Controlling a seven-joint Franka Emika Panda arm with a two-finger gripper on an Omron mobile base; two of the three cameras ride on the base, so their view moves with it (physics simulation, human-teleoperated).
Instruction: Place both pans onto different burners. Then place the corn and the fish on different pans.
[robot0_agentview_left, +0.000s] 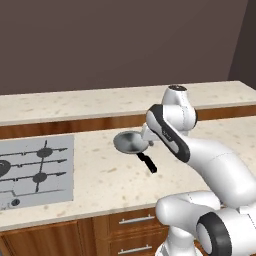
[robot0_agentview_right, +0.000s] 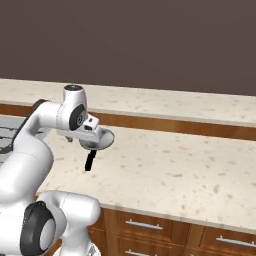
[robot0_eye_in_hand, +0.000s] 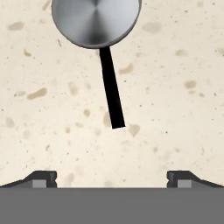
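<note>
**Open gripper above silver pan on counter, nothing held**

Left base view: silver-grey pan (robot0_agentview_left: 129, 142) sits flat on the speckled beige counter (robot0_agentview_left: 100, 175), to the right of the grey hob (robot0_agentview_left: 35, 172) and apart from it. Its dark handle (robot0_agentview_left: 147, 162) points toward the counter's front edge, slightly right. Hob carries black burners (robot0_agentview_left: 45, 152) under thin wire grates, all bare; a small knob sits near its front. The white arm (robot0_agentview_left: 200, 165) rises from lower right and bends over the pan's right side; the hand hides the fingers here. Wood drawers below the counter front.

Right base view: arm on the left, hand hanging over the pan (robot0_agentview_right: 97, 140), which shows as a grey disc partly under the wrist. Handle (robot0_agentview_right: 90, 161) runs toward the front edge. Counter (robot0_agentview_right: 175, 165) right of the pan is plain speckled stone. Jaw state not readable here.

Hand view: camera looks straight down. Pan (robot0_eye_in_hand: 96, 22) at top, cut by the frame edge; handle (robot0_eye_in_hand: 111, 94) runs down toward the gripper (robot0_eye_in_hand: 112, 178). Both fingertips (robot0_eye_in_hand: 43, 178) stand far apart, spread fully, nothing between them, clear of the handle's end.
</note>
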